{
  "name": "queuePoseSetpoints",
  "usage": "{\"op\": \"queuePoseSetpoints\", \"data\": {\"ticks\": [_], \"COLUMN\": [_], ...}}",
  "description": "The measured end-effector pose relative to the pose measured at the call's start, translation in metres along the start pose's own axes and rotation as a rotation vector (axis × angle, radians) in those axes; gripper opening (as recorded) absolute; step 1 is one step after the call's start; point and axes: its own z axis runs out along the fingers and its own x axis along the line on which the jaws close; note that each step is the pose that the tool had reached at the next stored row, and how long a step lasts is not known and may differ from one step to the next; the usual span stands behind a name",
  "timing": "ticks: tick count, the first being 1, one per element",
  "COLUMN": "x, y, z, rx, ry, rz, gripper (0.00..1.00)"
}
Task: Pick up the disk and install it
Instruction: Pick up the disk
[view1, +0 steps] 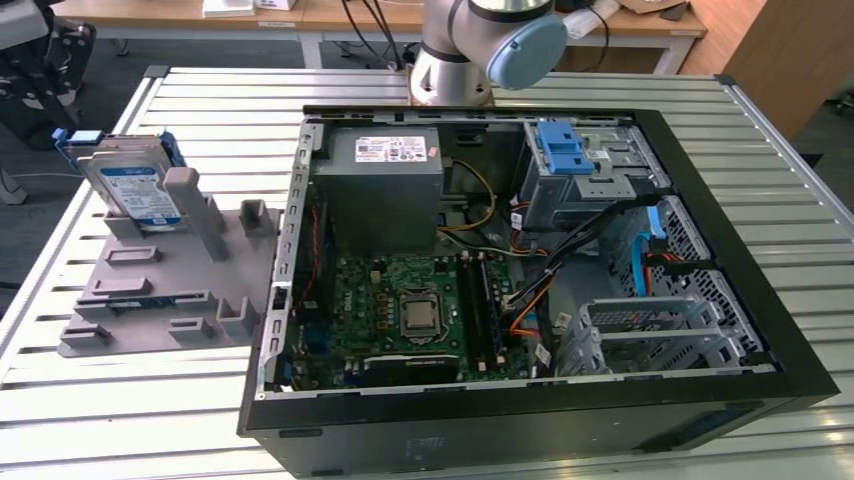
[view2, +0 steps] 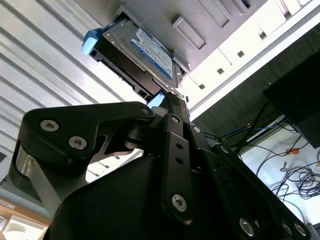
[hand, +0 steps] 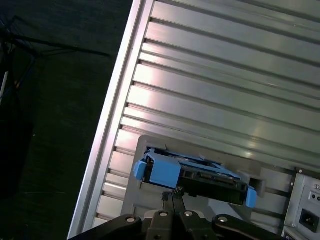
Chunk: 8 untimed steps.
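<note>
The disk (view1: 134, 185) is a silver drive with a white-and-blue label in a blue bracket. It stands on edge in a slot of the grey fixture (view1: 147, 290), at the exterior view's left. The arm's black wrist end (view1: 40, 80) hangs just beyond it, near the table's corner. In the first wrist view my gripper (hand: 172, 195) sits right over the disk (hand: 200, 175), its thin fingers drawn together, tips close to the blue bracket and nothing between them. In the second wrist view the gripper (view2: 172, 97) reaches toward the disk's (view2: 150, 50) edge.
An open computer case (view1: 747, 400) lies on the slatted metal table (view1: 160, 420), at the exterior view's right. Inside are a grey power supply (view1: 387, 175), a motherboard (view1: 414, 310), a drive cage with a blue latch (view1: 567, 150) and loose cables. The table edge (hand: 107, 135) runs close by the fixture.
</note>
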Motion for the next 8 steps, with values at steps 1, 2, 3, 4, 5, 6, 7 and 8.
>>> {"op": "queuePoseSetpoints", "data": {"ticks": [1,2,3,4,5,6,7,8], "x": [0.0001,0.0001,0.0002,0.0002,0.0003,0.0003,0.0003,0.0003], "y": [0.0000,0.0000,0.0001,0.0001,0.0001,0.0001,0.0001,0.0001], "z": [0.0000,0.0000,0.0000,0.0000,0.0000,0.0001,0.0000,0.0001], "rx": [-0.0001,-0.0003,-0.0004,-0.0006,-0.0007,-0.0008,-0.0008,-0.0008], "ry": [0.0007,0.0014,0.0020,0.0026,0.0030,0.0033,0.0035,0.0035], "rz": [-0.017,-0.033,-0.048,-0.062,-0.074,-0.082,-0.084,-0.084], "gripper": [0.11,0.11,0.11,0.11,0.11,0.11,0.11,0.11]}}
